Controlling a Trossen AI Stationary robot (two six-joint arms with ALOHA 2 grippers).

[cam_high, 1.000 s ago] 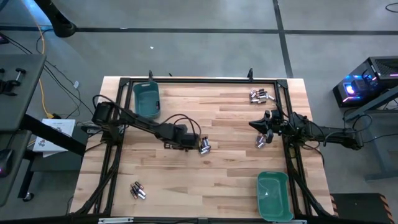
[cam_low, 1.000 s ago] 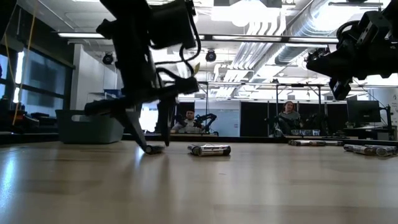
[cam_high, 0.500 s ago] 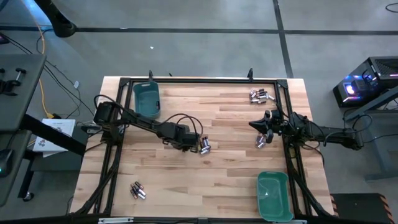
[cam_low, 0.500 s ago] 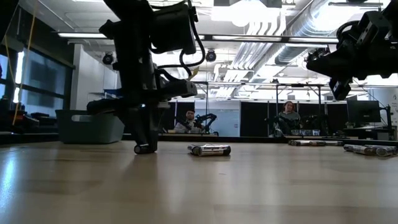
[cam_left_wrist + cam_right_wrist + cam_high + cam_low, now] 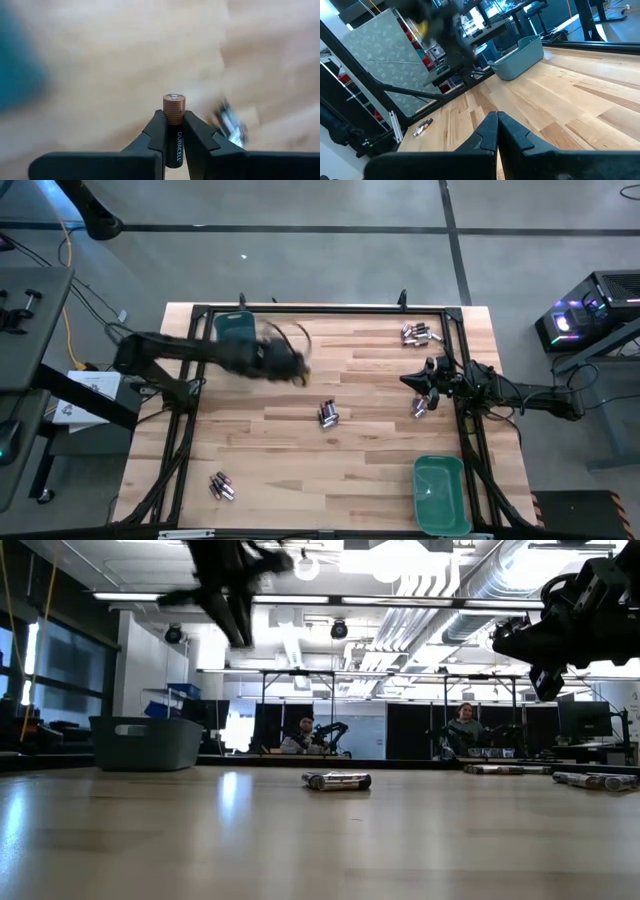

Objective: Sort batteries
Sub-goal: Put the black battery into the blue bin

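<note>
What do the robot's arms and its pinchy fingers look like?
Both arms are dark, almost black, and made of slim jointed tubes. The left arm has a thin black cable looping off near its wrist. The right arm ends in a chunky dark head. Each gripper has two flat, black, wedge-shaped fingers: see the left gripper and the right gripper.

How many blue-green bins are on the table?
2. One bin sits at the table's far left corner, partly hidden behind the left arm; the other bin sits at the near right corner.

Two bins (image 5: 238, 340), perhaps twenty batteries (image 5: 328, 414).
</note>
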